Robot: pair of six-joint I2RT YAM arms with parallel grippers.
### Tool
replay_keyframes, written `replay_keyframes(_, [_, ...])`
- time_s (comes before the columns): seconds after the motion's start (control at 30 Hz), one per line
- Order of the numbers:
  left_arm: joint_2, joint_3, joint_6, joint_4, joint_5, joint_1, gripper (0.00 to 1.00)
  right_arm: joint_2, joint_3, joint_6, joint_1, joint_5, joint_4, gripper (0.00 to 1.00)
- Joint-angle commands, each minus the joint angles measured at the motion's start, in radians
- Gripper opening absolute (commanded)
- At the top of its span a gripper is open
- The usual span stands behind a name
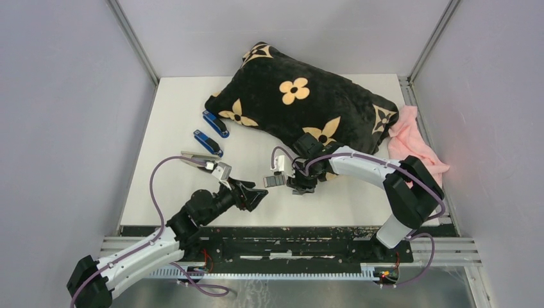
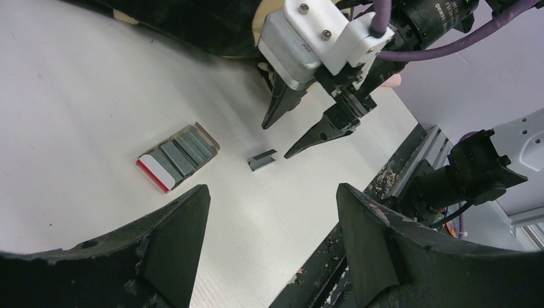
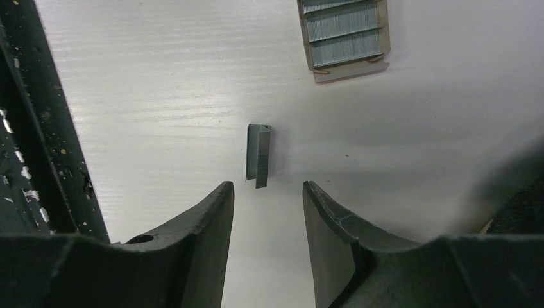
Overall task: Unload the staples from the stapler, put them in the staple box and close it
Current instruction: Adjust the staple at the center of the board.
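Right wrist view shows the right gripper (image 3: 266,192) with its jaws partly open and holding nothing. The staples (image 3: 258,156), one short grey strip, lie flat on the white table (image 3: 160,96) at 12 o'clock, just beyond the fingertips and apart from them. The small box (image 3: 345,32) with more strips lies at 1 o'clock from this strip, and the left gripper (image 2: 272,192) stands wide open and empty, the strip at its 12 o'clock.

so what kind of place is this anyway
Probably a robot lab test cell, not a home or office: plain grey panel walls box in a white tabletop, and two black-and-white robot arms are bolted to a metal rail at its near edge.
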Motion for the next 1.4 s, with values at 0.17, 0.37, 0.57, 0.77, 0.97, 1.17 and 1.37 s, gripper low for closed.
replay_keyframes(0.17, [-0.004,-0.003,-0.052,0.011,-0.006,-0.002,0.79,0.044,0.045,0.026,0.050,0.103,0.041,0.50])
replay_keyframes(0.37, [-0.004,-0.003,-0.056,0.012,-0.007,-0.002,0.78,0.052,0.053,0.032,0.067,0.111,0.037,0.48])
replay_keyframes(0.57, [-0.004,-0.002,-0.063,0.012,-0.001,-0.003,0.78,0.071,0.063,0.030,0.077,0.134,0.033,0.43])
replay_keyframes(0.77, [-0.003,-0.003,-0.061,0.013,0.000,-0.003,0.78,0.077,0.066,0.031,0.080,0.144,0.033,0.38])
replay_keyframes(0.97, [0.004,-0.002,-0.061,0.014,0.005,-0.002,0.78,0.094,0.070,0.032,0.082,0.155,0.030,0.36])
replay_keyframes(1.17, [0.005,-0.004,-0.060,0.015,0.007,-0.003,0.78,0.100,0.075,0.039,0.083,0.166,0.031,0.31])
replay_keyframes(1.37, [0.006,-0.002,-0.060,0.015,0.009,-0.002,0.78,0.091,0.082,0.050,0.083,0.173,0.031,0.18])
